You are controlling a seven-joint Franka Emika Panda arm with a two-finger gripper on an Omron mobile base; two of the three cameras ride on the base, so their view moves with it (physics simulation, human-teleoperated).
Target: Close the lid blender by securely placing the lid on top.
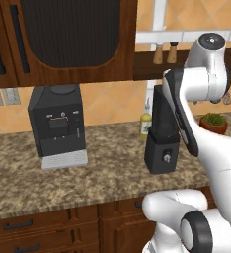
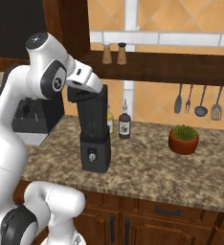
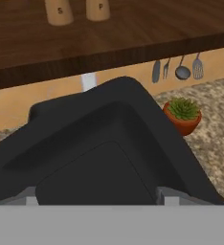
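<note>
- A boxy black coffee machine with a grey drip tray stands at the counter's nine o'clock side, pushed back to the wall, apparently out of the working area; one of it.
- The black blender, boxy base with a small round knob and a tall dark jar widening upward, stands near mid-counter on the speckled brown stone counter, just in front of two bottles, one yellowish, one dark.
- The white arm's two-finger gripper sits at the jar's twelve o'clock, over a dark lid at the jar mouth, seemingly to seat it; whether the claw grips that lid, I cannot tell.
- Two wooden shakers rest on the dark shelf.
- At three o'clock, one potted green plant in a terracotta bowl; four grey utensils hang above.
</note>
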